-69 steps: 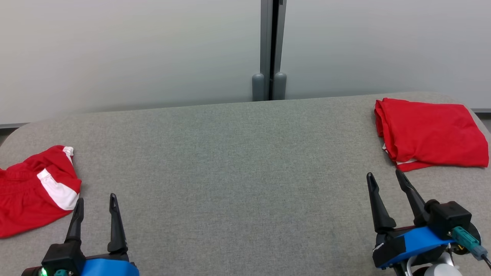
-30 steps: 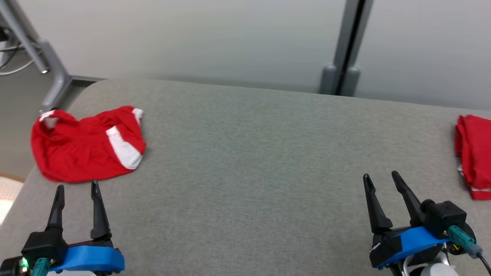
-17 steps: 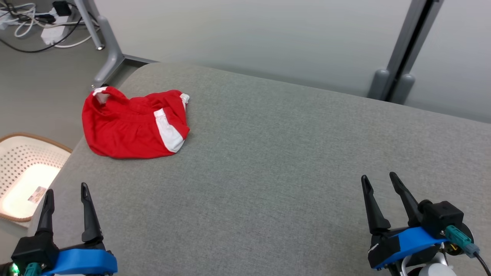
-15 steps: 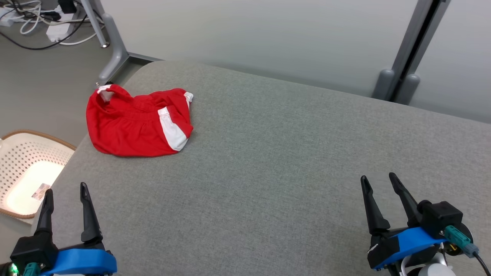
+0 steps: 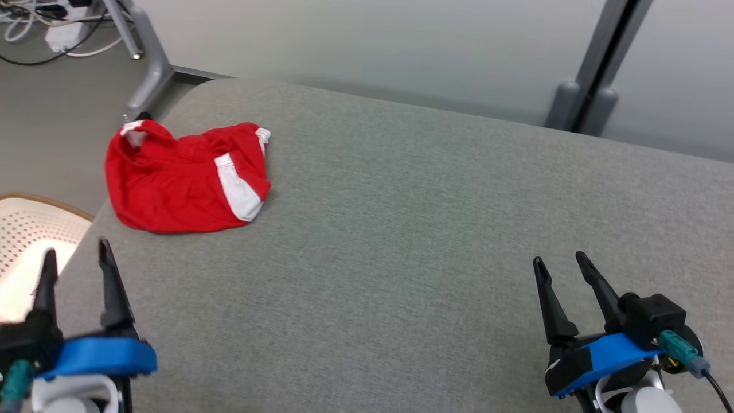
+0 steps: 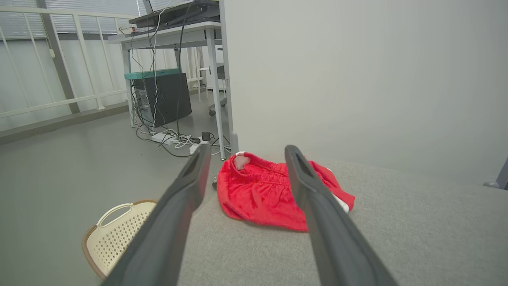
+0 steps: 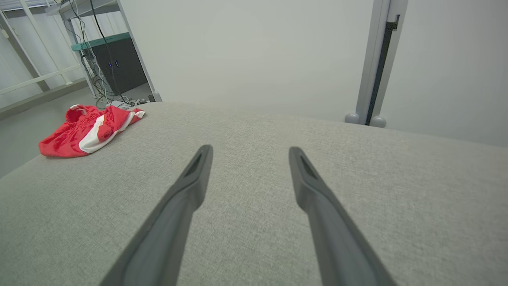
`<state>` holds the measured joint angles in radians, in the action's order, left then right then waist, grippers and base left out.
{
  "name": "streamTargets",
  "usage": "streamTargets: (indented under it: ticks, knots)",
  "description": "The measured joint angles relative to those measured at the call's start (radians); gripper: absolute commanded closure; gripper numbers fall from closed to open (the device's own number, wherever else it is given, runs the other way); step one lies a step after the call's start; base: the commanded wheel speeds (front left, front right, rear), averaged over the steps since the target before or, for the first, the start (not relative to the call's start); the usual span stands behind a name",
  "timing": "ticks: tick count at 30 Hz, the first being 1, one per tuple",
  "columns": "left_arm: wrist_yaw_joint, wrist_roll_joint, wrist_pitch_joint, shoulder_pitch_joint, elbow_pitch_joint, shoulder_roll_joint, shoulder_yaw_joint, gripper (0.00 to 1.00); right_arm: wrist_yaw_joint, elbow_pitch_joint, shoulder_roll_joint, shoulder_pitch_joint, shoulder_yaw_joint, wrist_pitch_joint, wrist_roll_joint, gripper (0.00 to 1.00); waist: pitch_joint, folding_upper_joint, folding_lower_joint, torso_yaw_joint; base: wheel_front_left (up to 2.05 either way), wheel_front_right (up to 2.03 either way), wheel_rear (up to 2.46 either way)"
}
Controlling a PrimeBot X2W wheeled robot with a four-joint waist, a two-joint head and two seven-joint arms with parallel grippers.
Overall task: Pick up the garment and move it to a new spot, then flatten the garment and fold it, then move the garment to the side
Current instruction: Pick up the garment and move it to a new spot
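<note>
The garment [image 5: 178,180] is a crumpled pair of red shorts with a white side stripe. It lies near the left end of the grey padded table [image 5: 413,229]. My left gripper [image 5: 74,255] hovers open at the table's front left corner, a short way in front of the shorts, nothing between its fingers. In the left wrist view the garment [image 6: 258,190] lies straight ahead beyond the open left gripper [image 6: 246,153]. At the front right my right gripper [image 5: 559,261] is open and empty, far from the shorts. The right wrist view has the garment [image 7: 89,129] far to the left and the right gripper [image 7: 248,153] over bare table.
A cream perforated basket [image 5: 26,235] stands on the floor by the table's left end, also seen as the basket [image 6: 115,234] in the left wrist view. A grey table leg [image 5: 146,74], cables and a power strip [image 5: 57,34] lie behind. A partition wall runs along the table's far edge.
The head camera has swung left, bringing the shorts and basket into view and losing a folded red garment at the right. My left gripper has risen slightly; both stay open.
</note>
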<state>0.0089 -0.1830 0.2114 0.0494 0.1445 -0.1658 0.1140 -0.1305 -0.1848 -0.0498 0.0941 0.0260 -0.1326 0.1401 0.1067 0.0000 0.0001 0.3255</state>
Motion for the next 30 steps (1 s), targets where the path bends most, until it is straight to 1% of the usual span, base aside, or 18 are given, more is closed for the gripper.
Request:
streamTargets:
  ticks: [4, 7, 14, 17, 20, 22, 26, 30]
  knots:
    - [-0.01, -0.012, -0.004, 0.111, 0.012, -0.035, 0.007, 0.0, 0.0, 0.02, -0.004, 0.012, -0.008, 0.009, -0.015, 0.0, 0.036, 0.0, 0.0, -0.037, 0.0, 0.0, 0.0]
    - [-0.016, -0.023, -0.014, 0.205, 0.028, -0.064, 0.017, 0.0, 0.0, 0.048, -0.02, 0.035, -0.022, 0.018, -0.032, 0.0, 0.074, 0.0, 0.0001, -0.068, 0.0, 0.0, 0.0]
    - [-0.036, -0.046, -0.044, 0.427, 0.109, -0.144, 0.038, 0.0, 0.0, 0.149, -0.054, 0.078, -0.067, 0.054, -0.06, 0.0, 0.198, 0.0, 0.0, -0.147, 0.0, 0.0, 0.0]
    - [-0.044, -0.054, -0.053, 0.505, 0.146, -0.161, 0.038, 0.0, 0.0, 0.193, -0.057, 0.088, -0.093, 0.07, -0.069, 0.0, 0.252, 0.0, 0.0, -0.175, 0.0, 0.0, 0.0]
    - [-0.054, -0.064, -0.069, 0.578, 0.212, -0.189, 0.04, 0.0, 0.0, 0.233, -0.065, 0.093, -0.117, 0.082, -0.079, 0.0, 0.302, 0.0, 0.0001, -0.196, 0.0, 0.0, 0.0]
    - [-0.061, -0.076, -0.088, 0.626, 0.268, -0.196, 0.037, 0.0, 0.0, 0.251, -0.075, 0.105, -0.136, 0.087, -0.079, 0.0, 0.332, 0.0, 0.0001, -0.206, 0.0, 0.0, 0.0]
    - [-0.071, -0.093, -0.119, 0.687, 0.39, -0.204, 0.031, 0.0, 0.0, 0.287, -0.077, 0.11, -0.156, 0.096, -0.084, 0.0, 0.383, 0.0, 0.0001, -0.218, 0.0, 0.0, 0.0]
    - [-0.082, -0.111, -0.143, 0.731, 0.525, -0.201, 0.021, 0.0, 0.0, 0.302, -0.081, 0.123, -0.163, 0.097, -0.084, 0.0, 0.416, 0.0, 0.0001, -0.222, 0.0, 0.0, 0.0]
